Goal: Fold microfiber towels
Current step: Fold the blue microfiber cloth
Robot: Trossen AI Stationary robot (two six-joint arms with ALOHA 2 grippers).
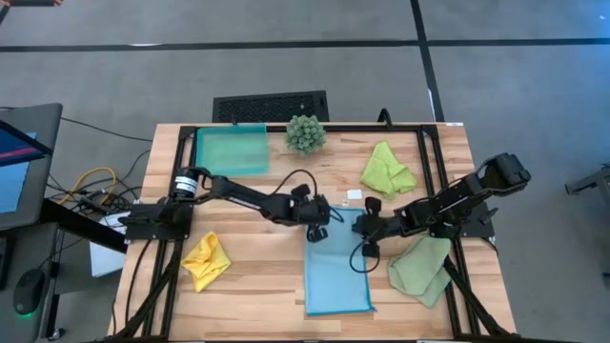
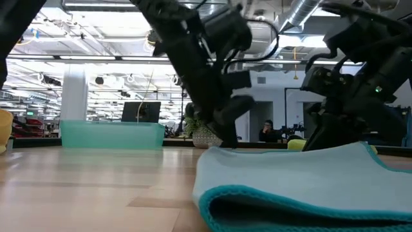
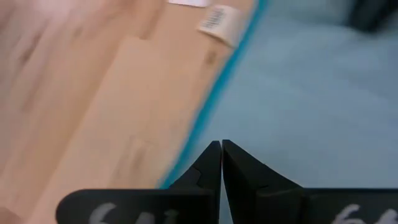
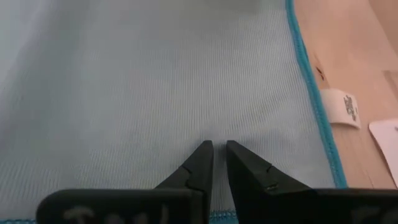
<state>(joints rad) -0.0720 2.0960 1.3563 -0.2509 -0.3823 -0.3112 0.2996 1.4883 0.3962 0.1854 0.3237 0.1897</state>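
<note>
The light blue towel (image 1: 335, 267) lies flat mid-table as a long rectangle. Its left side is a rounded fold (image 2: 270, 193), with one layer on another. My left gripper (image 1: 317, 232) is shut at the towel's far left corner, over the teal hem (image 3: 205, 118). My right gripper (image 1: 367, 232) is at the far right corner, over the cloth (image 4: 186, 81), with only a narrow slit between its fingers. The lime green towel (image 1: 386, 170), yellow towel (image 1: 206, 259) and pale sage towel (image 1: 421, 269) lie crumpled on the table. My left gripper points down at the towel's far left hem (image 3: 186, 163); I cannot tell whether the tips touch it. My right gripper points down at the flat cloth near the far right hem (image 4: 261, 124); I cannot tell whether it touches. No cloth shows between either pair of fingers.
A teal plastic tray (image 1: 232, 150) and a spiky green plant (image 1: 306, 134) stand at the far edge. A small white tag (image 4: 344, 107) and a white card (image 1: 354, 194) lie on the wood by the blue towel's far end. Bare wood shows left of the blue towel.
</note>
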